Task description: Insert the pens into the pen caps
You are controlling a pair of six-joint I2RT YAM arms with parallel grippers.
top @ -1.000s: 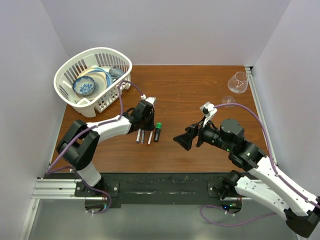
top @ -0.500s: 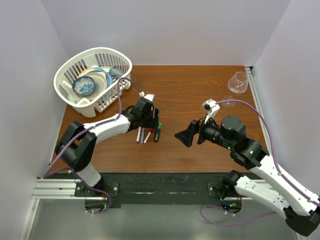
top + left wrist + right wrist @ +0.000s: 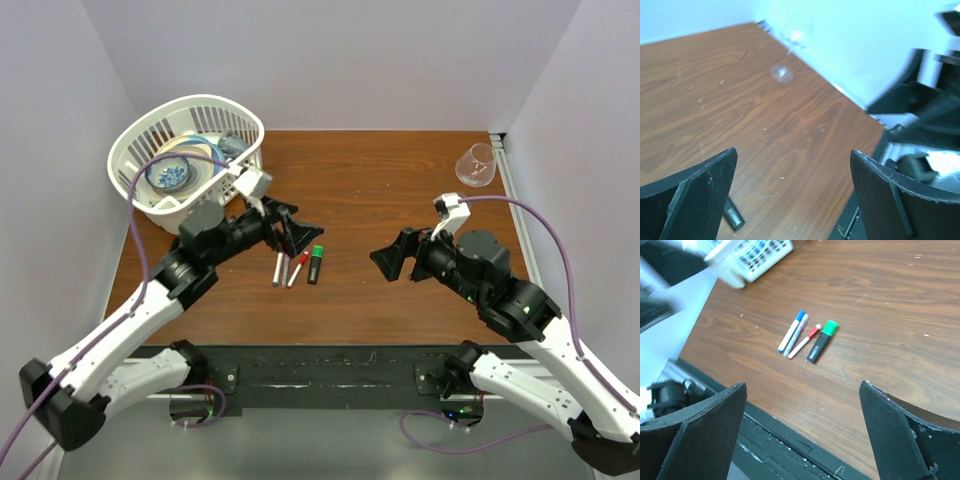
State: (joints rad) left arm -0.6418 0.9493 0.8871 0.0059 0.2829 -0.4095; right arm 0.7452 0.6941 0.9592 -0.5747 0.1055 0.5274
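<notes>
Both claws gaped empty: left claw point(image 3: 291, 231) high above the table, right claw point(image 3: 392, 262) well apart. Pens lay side by side on the counter point(image 3: 400, 190), pen caps point(image 3: 830, 327) seemingly on. Best to lift clear high and not sweep the row.

We look down past our right tool point(image 3: 802, 386), its fingers spread wide around nothing. On the brown desk point(image 3: 900, 305) lie a blue-capped pen point(image 3: 790, 332), a purple pen point(image 3: 796, 336), a red-capped pen point(image 3: 804, 341) and a green-capped black marker point(image 3: 819, 346), side by side. A white basket point(image 3: 754, 256) sits at the far left.
</notes>
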